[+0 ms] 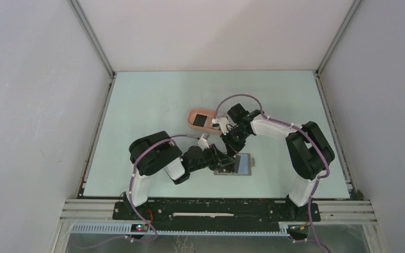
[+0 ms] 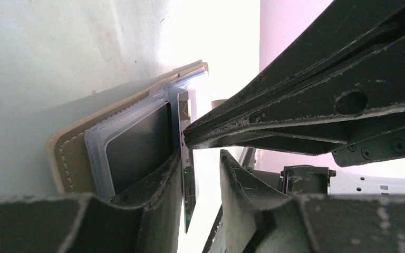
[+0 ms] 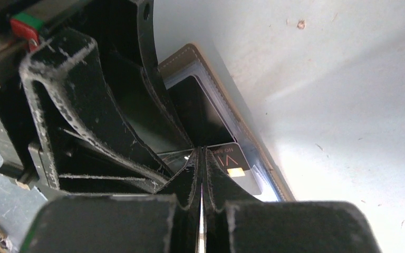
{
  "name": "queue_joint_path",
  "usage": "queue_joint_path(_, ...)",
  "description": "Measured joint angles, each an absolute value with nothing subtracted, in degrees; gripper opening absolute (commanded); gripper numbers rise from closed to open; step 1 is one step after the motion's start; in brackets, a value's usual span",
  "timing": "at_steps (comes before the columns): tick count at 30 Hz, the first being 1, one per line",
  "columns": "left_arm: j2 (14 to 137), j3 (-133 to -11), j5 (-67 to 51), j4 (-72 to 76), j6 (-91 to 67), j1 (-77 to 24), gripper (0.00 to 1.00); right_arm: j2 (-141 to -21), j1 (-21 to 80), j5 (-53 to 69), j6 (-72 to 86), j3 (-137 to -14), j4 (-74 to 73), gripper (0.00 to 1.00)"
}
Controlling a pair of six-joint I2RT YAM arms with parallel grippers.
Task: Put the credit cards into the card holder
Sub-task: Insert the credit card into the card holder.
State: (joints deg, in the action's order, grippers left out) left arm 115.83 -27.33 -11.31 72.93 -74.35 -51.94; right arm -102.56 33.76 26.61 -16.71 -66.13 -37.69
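Pale-green worktop (image 1: 153,100); right claw (image 3: 201,158) pinches thin dark card (image 3: 231,158), left claw (image 2: 200,158) part-open, empty. Clear sleeve (image 2: 92,147) of tan wallet (image 2: 68,153) may drag card loose.

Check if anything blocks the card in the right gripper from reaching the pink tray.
Nothing loose shows between them. The left gripper straddles the card held by the right gripper over the wallet; the pink tray holds a black card.

Lying flat on a pale green worktop (image 1: 153,105), near its front edge: a tan stitched folding wallet (image 1: 245,164) with clear plastic sleeves. Enclosing it all, plain white panel walls (image 1: 31,105).
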Motion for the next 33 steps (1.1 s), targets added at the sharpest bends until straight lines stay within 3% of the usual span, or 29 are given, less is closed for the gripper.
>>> queue_joint_path(25,112.8,-26.2,-10.9,69.1,-72.0,-51.9,0.35,-100.0,26.0,41.3,-26.6,-68.0,-47.3,0.09)
queue_joint_path(33,112.8,-26.2,-10.9,69.1,-71.9,-51.9,0.35,-97.3,26.7,40.3,-17.3,-66.3,-39.1,0.08)
